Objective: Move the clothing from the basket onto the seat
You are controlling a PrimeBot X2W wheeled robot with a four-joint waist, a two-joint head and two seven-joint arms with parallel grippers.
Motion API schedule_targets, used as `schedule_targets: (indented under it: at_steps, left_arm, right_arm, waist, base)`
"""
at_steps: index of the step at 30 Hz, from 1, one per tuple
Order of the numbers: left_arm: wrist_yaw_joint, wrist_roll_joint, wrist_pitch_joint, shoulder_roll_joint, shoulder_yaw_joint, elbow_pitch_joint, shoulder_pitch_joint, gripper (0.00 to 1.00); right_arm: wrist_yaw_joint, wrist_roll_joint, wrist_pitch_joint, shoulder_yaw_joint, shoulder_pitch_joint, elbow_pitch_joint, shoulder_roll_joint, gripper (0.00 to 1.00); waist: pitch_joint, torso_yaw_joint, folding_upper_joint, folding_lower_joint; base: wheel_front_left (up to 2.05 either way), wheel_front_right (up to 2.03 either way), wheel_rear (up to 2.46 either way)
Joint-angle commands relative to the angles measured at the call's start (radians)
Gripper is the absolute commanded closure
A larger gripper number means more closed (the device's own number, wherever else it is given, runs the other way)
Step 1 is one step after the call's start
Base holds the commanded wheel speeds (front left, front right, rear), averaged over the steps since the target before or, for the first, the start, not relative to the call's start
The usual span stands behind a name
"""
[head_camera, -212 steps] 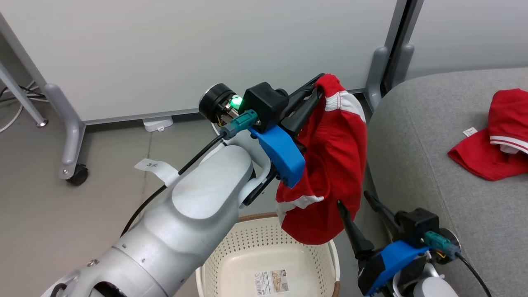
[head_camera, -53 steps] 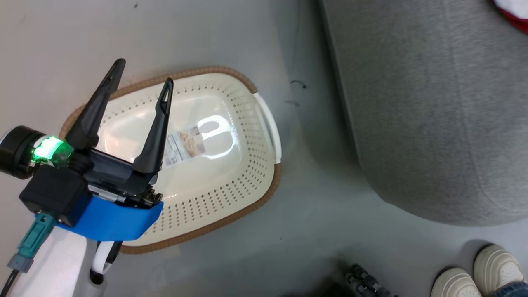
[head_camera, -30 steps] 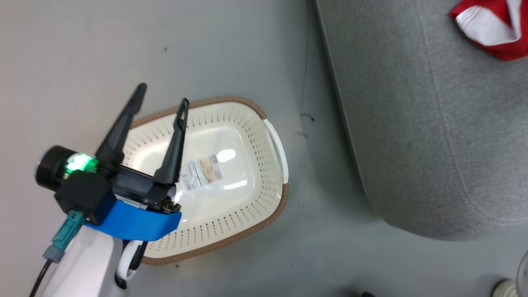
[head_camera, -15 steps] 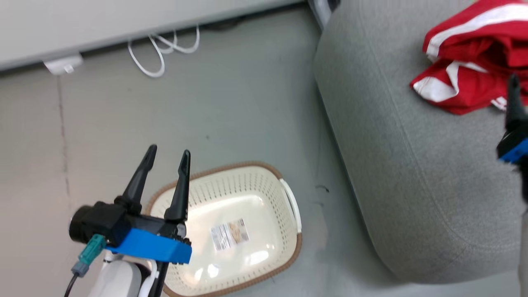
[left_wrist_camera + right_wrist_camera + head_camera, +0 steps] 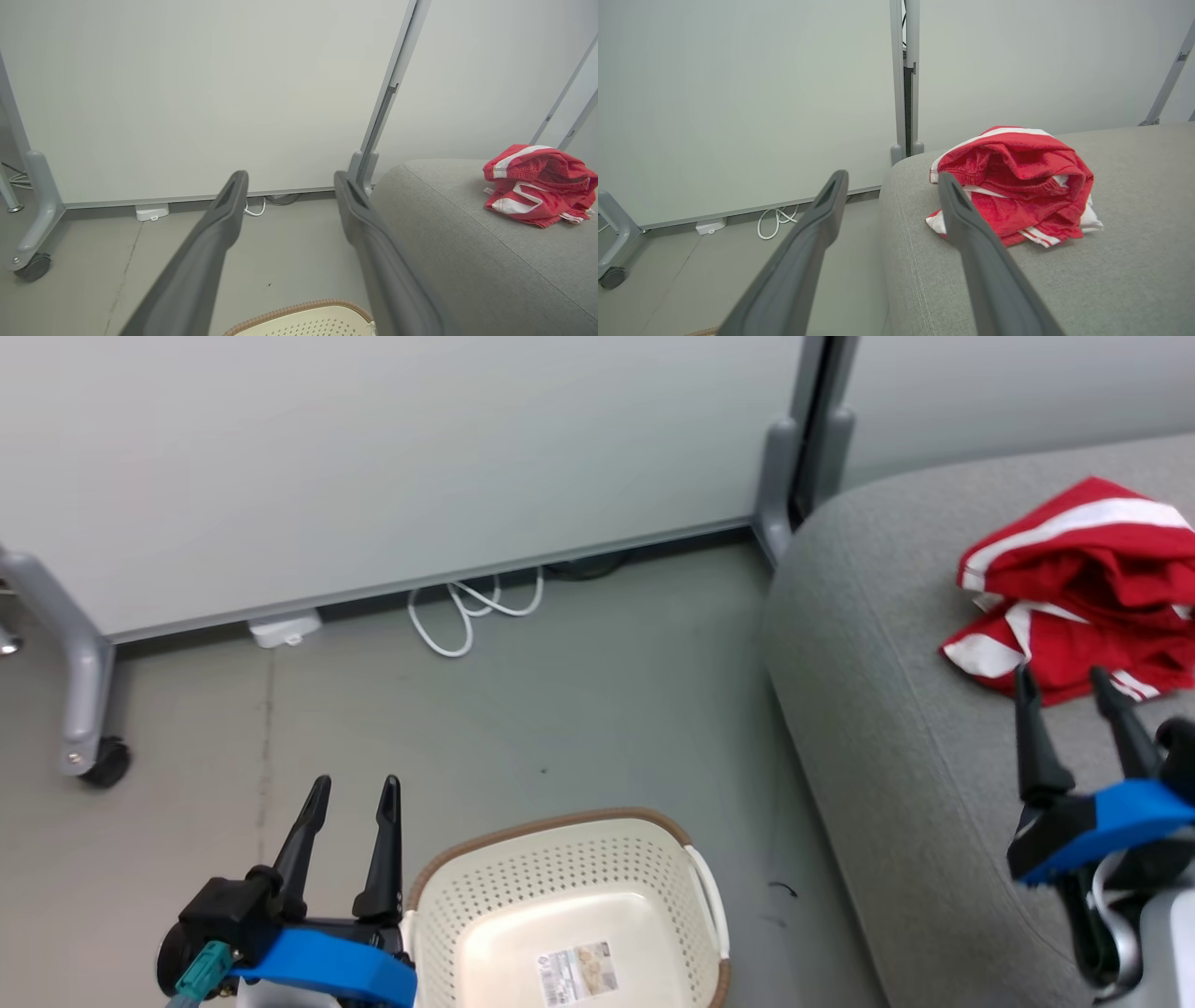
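The red clothing [image 5: 1083, 583] with white stripes lies bunched in one heap on the grey seat [image 5: 896, 737] at the right; the same clothing [image 5: 537, 184] [image 5: 1017, 186] rests on the seat [image 5: 458, 261] [image 5: 1111, 270] in both wrist views. The cream basket [image 5: 569, 915] stands on the floor at bottom centre, holding just a label on its bottom; its rim [image 5: 299, 310] peeks into the left wrist view. My left gripper [image 5: 353, 789] is open just left of the basket. My right gripper [image 5: 1064, 677] is open over the seat, just short of the clothing.
A pale wall panel with grey posts [image 5: 780, 476] runs along the back. A white cable [image 5: 467, 611] and a small white box [image 5: 285, 627] lie on the floor by it. A castor leg [image 5: 84, 709] stands at the far left. Bare grey floor lies between basket and wall.
The camera has tilted up from the floor, so the basket has slid down the picture. Seven seconds ago my left gripper held a red garment; now both garments lie on the seat and both grippers are empty.
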Motion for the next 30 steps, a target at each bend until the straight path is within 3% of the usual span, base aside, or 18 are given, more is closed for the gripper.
schedule_targets:
  at_steps: [1, 8, 15, 30]
  left_arm:
    - [-0.003, 0.002, -0.004, -0.001, 0.006, 0.007, 0.010, 0.00]
    - [-0.008, 0.012, -0.005, -0.010, 0.026, 0.050, 0.023, 0.00]
    - [-0.011, 0.021, -0.005, -0.015, 0.049, 0.065, 0.030, 0.00]
    - [-0.014, 0.019, -0.005, -0.026, 0.083, 0.092, 0.030, 0.00]
  right_arm:
    - [0.001, -0.005, -0.008, 0.003, 0.028, -0.013, 0.009, 0.00]
    - [0.001, -0.012, -0.018, 0.028, 0.160, -0.092, 0.046, 0.00]
    - [0.001, -0.029, -0.036, 0.083, 0.234, -0.097, 0.056, 0.00]
    - [0.001, -0.010, -0.062, 0.153, 0.269, -0.059, 0.058, 0.00]
  waist:
    - [-0.032, 0.036, -0.0001, 0.0004]
    - [-0.062, 0.104, -0.0001, 0.0004]
    - [-0.080, 0.141, -0.0001, 0.0004]
    - [-0.089, 0.153, -0.0001, 0.0004]
  base:
    - [0.00, 0.00, 0.00]
    - [0.00, 0.00, 0.00]
    - [0.00, 0.00, 0.00]
    - [0.00, 0.00, 0.00]
